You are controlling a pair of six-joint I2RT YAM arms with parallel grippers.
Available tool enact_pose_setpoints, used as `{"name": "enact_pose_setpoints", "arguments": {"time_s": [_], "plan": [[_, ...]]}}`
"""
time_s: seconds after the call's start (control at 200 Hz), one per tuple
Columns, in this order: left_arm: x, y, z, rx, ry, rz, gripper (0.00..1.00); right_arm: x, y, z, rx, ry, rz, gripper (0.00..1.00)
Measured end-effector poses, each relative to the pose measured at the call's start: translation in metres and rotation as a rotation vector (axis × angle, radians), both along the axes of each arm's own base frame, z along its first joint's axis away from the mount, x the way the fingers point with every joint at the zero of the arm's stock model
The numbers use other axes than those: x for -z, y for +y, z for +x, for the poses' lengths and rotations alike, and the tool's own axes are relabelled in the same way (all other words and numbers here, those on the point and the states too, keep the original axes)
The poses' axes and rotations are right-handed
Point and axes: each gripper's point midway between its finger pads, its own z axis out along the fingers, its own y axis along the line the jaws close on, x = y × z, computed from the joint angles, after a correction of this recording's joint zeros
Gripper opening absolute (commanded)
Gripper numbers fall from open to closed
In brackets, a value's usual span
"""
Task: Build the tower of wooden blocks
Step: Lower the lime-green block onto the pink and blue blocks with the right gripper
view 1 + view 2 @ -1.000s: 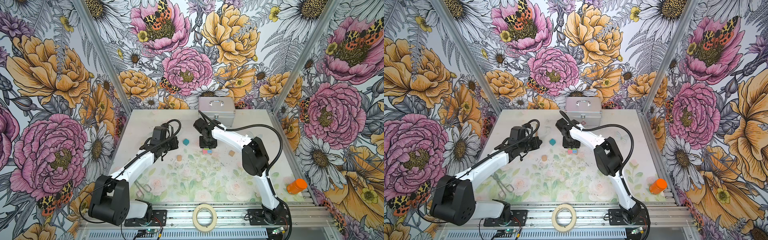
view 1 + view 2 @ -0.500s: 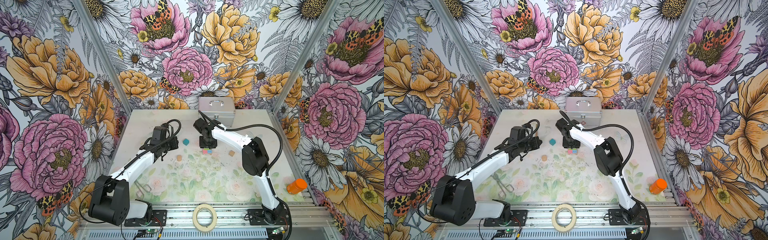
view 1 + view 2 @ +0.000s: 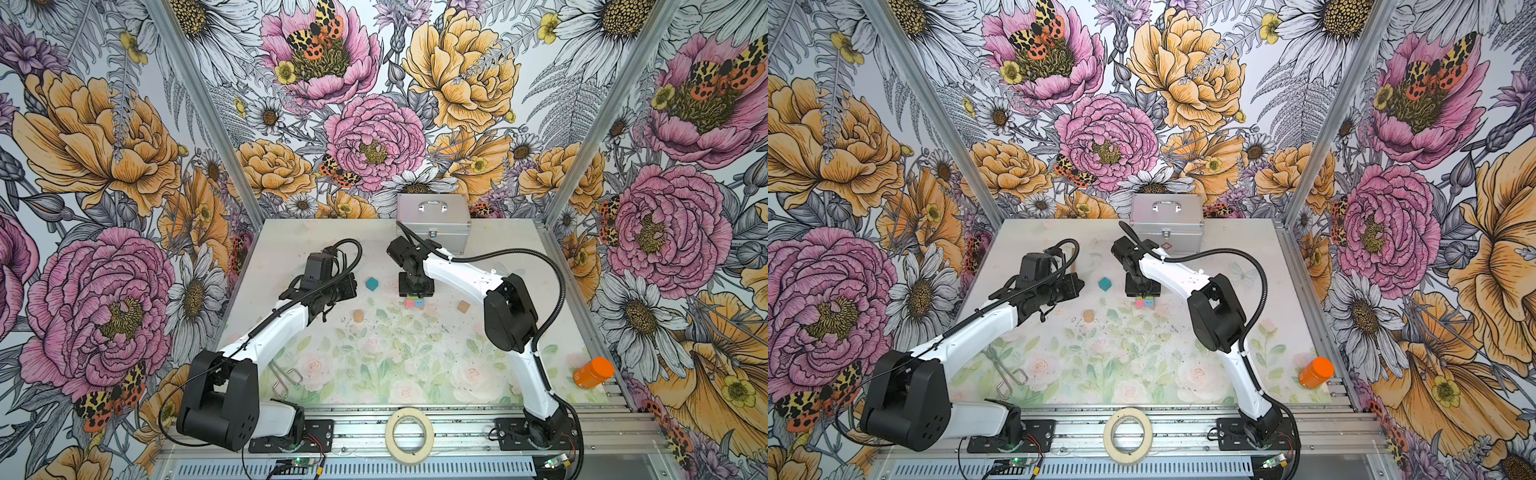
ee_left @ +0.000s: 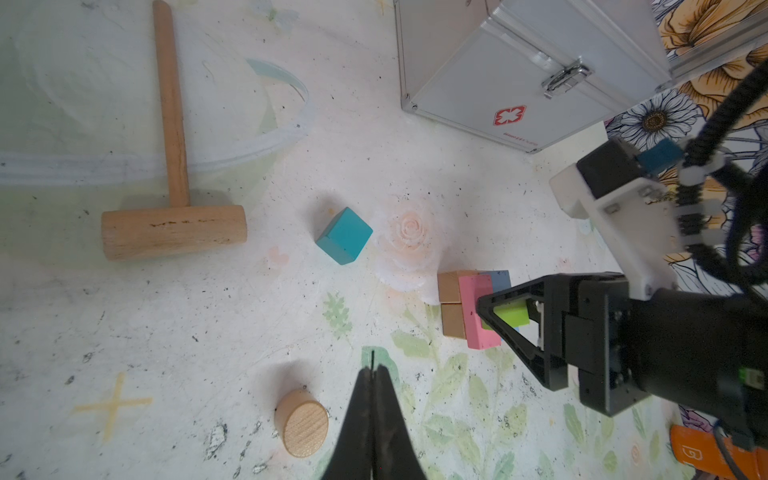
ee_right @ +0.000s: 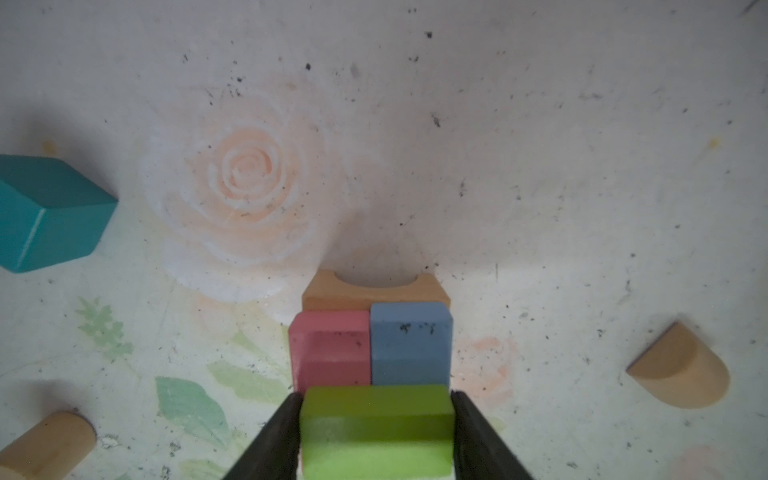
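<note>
The table (image 3: 291, 245) is shown with the silver case (image 3: 432, 212) at its far edge. Against the earlier pictures, no shift of either arm, of the tower or of the loose blocks can be made out. The right arm (image 3: 461, 276) is bent forward and inward from its base, and its wrist is turned straight down in front of the case. The left arm (image 3: 270, 336) is stretched toward the table's middle.

The right gripper (image 3: 416, 291) is set directly over the tower (image 3: 414, 302), with its jaws closed against the two ends of the green block (image 5: 376, 428). The left gripper (image 4: 372, 372) is seen with jaws pressed together and nothing between them, just beside the tan cylinder (image 4: 302, 424).

The tower stands near the table's middle. A tan arched block (image 5: 324, 297) lies lowest. A pink block (image 5: 330, 349) and a blue block (image 5: 409, 340) lie upon it side by side, touching, and the green block is placed crosswise over both. The teal cube (image 4: 344, 235) and a tan half-round block (image 5: 681, 370) lie apart, one on either side.
</note>
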Motion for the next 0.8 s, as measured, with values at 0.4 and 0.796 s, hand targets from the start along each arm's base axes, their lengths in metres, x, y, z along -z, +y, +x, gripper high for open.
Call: {"name": "enact_pose_setpoints", "arguments": {"time_s": [0.4, 0.796], "plan": [[0.0000, 0.0000, 0.0000, 0.000, 0.000, 0.000, 0.00, 0.0000, 0.0000, 0.0000, 0.001, 0.000, 0.000, 0.58], [0.0002, 0.0000, -0.0001, 0.000, 0.001, 0.000, 0.00, 0.0001, 0.0000, -0.0001, 0.000, 0.001, 0.000, 0.57]]}}
